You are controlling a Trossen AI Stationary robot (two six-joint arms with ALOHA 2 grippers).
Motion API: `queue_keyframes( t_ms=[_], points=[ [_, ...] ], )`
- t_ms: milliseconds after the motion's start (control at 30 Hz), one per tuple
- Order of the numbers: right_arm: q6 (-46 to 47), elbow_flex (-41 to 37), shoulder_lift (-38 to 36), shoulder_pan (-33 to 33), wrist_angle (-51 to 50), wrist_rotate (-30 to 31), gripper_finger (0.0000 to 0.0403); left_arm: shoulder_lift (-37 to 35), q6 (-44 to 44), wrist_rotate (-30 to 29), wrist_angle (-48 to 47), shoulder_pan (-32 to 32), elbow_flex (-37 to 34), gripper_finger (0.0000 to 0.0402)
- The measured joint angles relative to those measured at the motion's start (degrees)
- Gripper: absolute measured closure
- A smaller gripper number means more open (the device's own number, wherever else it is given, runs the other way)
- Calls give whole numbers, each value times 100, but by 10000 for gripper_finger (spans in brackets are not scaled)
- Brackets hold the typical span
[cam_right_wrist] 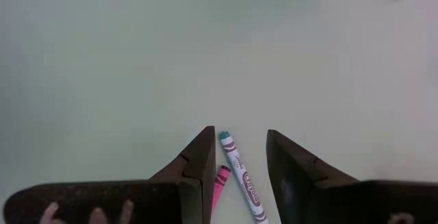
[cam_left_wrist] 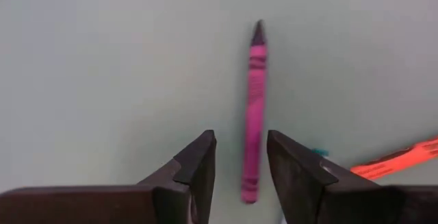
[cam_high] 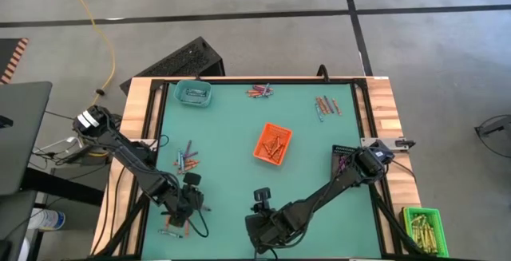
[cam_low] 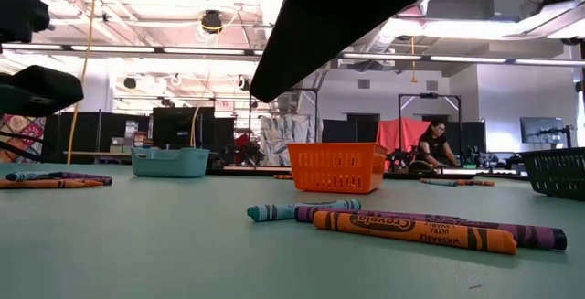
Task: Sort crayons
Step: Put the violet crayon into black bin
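Note:
Crayons lie in loose groups on the green table: near the left edge (cam_high: 185,161), at the far edge (cam_high: 259,92) and at the far right (cam_high: 327,105). My left gripper (cam_high: 194,205) stands open near the front left. Its fingers stand on either side of the near end of a pink crayon (cam_left_wrist: 253,114), which lies flat on the table. My right gripper (cam_high: 259,237) is open over the front middle. Between its fingers a teal-tipped crayon (cam_right_wrist: 239,172) shows on the table, with a pink one (cam_right_wrist: 220,181) beside it.
An orange basket (cam_high: 273,144) stands mid-table, a teal basket (cam_high: 193,93) at the far left and a dark basket (cam_high: 343,159) at the right edge. A green basket of yellow-olive sticks (cam_high: 423,225) sits off the table's right. Orange, purple and teal crayons (cam_low: 411,230) lie near the front edge.

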Motion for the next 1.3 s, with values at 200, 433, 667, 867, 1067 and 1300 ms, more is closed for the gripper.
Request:
queue_keyframes(
  t_ms=[200,433,667,867,1067,1300],
  points=[
    [-2,0,0,17,2,0,281,57,130,163,503,20,0,304],
    [22,0,0,21,0,0,281,365,120,248,497,17,9,305],
    [27,0,0,58,0,2,281,520,134,168,535,11,26,319],
    [44,0,0,58,2,4,281,527,303,58,695,-28,26,379],
    [130,0,0,64,-1,7,281,533,418,-61,850,-37,20,394],
    [186,0,0,139,-7,28,281,567,749,-237,840,-34,176,399]
  ],
)
